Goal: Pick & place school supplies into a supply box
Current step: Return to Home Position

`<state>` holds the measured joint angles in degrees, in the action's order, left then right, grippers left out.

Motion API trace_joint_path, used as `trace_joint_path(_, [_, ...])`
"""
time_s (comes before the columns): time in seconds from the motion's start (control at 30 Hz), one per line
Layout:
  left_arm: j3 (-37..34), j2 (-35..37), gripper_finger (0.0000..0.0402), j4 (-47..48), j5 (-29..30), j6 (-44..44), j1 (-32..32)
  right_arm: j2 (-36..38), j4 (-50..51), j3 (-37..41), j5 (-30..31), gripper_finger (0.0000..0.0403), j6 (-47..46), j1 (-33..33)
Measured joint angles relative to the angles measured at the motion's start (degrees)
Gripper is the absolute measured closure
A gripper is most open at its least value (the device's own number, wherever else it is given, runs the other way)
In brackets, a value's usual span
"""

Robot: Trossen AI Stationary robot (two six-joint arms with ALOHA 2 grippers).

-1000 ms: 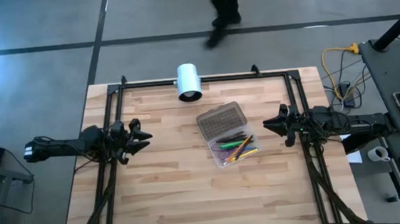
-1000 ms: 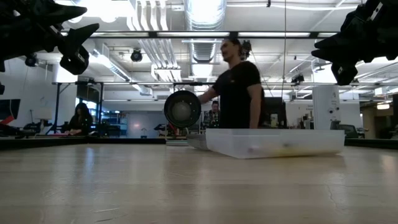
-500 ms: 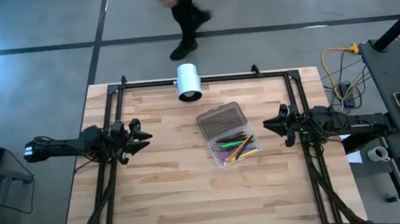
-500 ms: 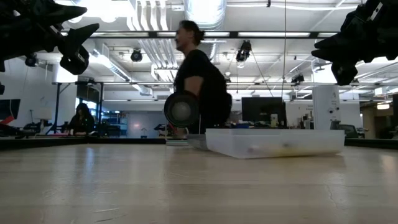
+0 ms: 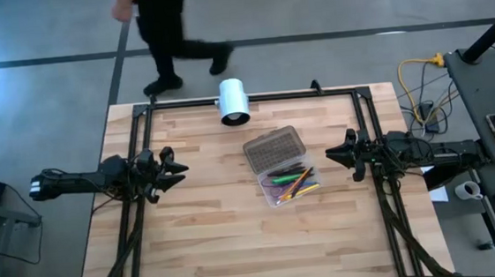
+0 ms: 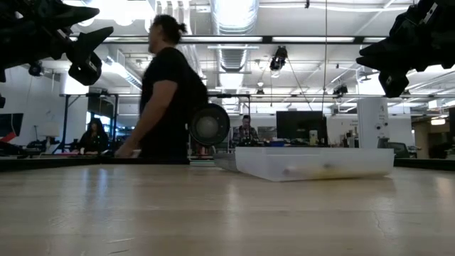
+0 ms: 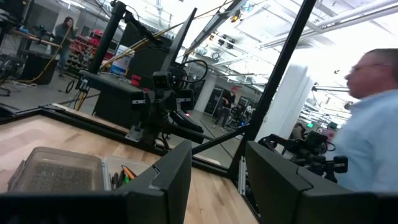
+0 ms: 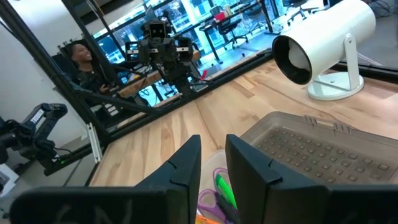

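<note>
Clear plastic supply box (image 5: 271, 199) sits mid-table, slightly right of centre. Its lid (image 5: 273, 149) is hinged open and lies flat on the far side, toward the white cylinder (image 5: 233, 101). Coloured pencils (image 5: 292, 182) (green, yellow and orange visible) lie inside the tray, criss-crossed rather than parallel. No loose supplies seen on the wooden table (image 5: 238, 245).

Left gripper (image 5: 177, 167) hangs above the table's left side, well apart from the box, fingers parted with nothing between them. Right gripper (image 5: 335, 153) mirrors it on the right, near the box but not touching, fingers a narrow gap apart and empty.

Judgement: placing looks complete; both arms are in parked poses.

Risks:
- The lid is open, so a knock to the table could spill the contents.
- The crossed pencils may ride over the rim and block the lid from closing.
- A person (image 5: 164, 30) is walking just beyond the far edge; contact with the frame could jar the box.
</note>
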<state>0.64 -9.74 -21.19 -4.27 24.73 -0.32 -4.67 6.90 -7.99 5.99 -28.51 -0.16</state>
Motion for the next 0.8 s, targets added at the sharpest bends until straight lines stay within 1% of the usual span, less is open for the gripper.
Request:
trace_joint_path(0.4, [0.0,0.0,0.0265,0.0,0.0,0.0,0.0,0.0,0.0,0.0,0.0,0.0323,0.0,0.0])
trace_joint_path(0.8, [0.0,0.0,0.0265,0.0,0.0,0.0,0.0,0.0,0.0,0.0,0.0,0.0334,0.0,0.0])
